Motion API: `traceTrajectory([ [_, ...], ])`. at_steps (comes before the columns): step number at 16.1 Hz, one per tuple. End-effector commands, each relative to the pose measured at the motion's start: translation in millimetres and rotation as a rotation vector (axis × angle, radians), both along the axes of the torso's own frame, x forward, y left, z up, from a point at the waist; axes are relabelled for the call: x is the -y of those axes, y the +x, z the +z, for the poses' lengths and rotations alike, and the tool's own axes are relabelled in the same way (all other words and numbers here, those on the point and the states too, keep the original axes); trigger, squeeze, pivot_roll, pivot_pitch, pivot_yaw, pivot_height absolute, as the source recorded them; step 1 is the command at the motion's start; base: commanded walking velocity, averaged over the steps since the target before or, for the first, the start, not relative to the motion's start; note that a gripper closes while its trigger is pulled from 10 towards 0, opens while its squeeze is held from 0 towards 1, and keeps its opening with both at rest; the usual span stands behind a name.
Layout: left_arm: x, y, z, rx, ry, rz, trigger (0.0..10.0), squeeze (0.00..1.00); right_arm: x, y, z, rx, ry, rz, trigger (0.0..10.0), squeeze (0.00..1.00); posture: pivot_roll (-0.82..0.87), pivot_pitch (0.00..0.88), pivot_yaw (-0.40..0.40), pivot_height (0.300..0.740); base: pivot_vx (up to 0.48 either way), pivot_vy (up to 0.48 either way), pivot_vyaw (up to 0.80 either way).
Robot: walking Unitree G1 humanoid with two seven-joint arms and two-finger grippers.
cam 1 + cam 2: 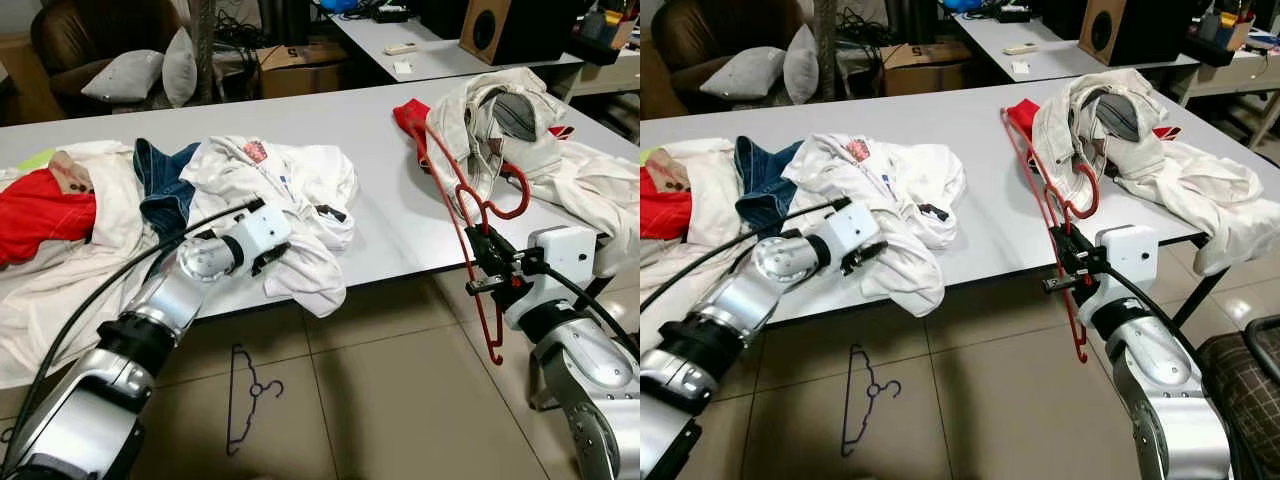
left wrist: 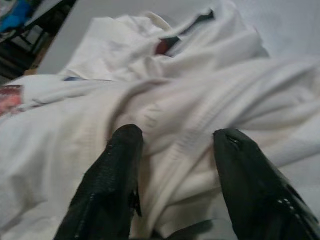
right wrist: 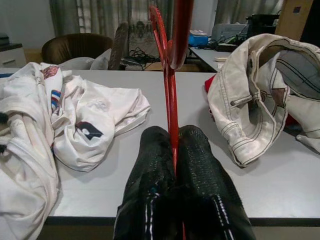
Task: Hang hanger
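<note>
Nearest the robot, a dark hanger [image 1: 245, 395] is lying on the floor tiles, untouched. Just above it, at the worktop [image 1: 390, 215] edge, the right pincer [image 1: 487, 262] is pinching the red hanger [image 1: 462, 200] between fingers pressed tight together, the hook curling up beside the cream trousers [image 1: 500, 125] and the frame slanting down past the edge. The left pincer [image 1: 268, 262] is reaching into the white shirt [image 1: 290, 195] with its fingers [image 2: 117, 170] spread, gripping nothing yet. Judging from this, the robot is dressing the red hanger before hanging it: the next move calls for the left pincer to close on shirt cloth, lift it and feed it toward the hanger's shoulder, while the right is keeping the frame steady. The right wrist view is showing the tight pinch on the red wire, hard to read from the head; the left wrist view is showing the gap between the fingers and the folds under them. Farther back, cushions [image 1: 150, 70] are resting on an armchair.
</note>
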State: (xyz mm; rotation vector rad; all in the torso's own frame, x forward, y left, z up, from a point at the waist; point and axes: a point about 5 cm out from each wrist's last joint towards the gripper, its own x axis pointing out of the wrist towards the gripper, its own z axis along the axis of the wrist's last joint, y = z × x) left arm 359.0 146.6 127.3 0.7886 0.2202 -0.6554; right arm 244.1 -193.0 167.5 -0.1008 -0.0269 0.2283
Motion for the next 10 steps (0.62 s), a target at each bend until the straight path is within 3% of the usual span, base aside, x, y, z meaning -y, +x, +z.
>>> traceTrajectory([
  [1, 0.3, 1.7, -1, 0.006, 0.028, -0.01, 3.6, 0.0, 1.8, -2.2, 4, 0.013, -0.017, -0.008, 10.0, 0.0, -0.11, 0.0, 0.057, 0.74, 0.0, 0.0, 0.0],
  [2, 2.2, 4.1, -7, 0.007, 0.042, -0.019, 0.0, 0.0, 2.0, -2.4, 4, 0.015, -0.017, -0.01, 10.0, 0.0, -0.12, 0.0, 0.061, 0.74, 0.0, 0.0, 0.0],
  [10, 4.0, 9.5, -11, 0.037, 0.032, -0.023, 0.0, 0.0, 0.6, -1.5, 5, 0.013, -0.022, 0.002, 10.0, 0.0, -0.12, 0.0, 0.058, 0.74, 0.0, 0.0, 0.0],
])
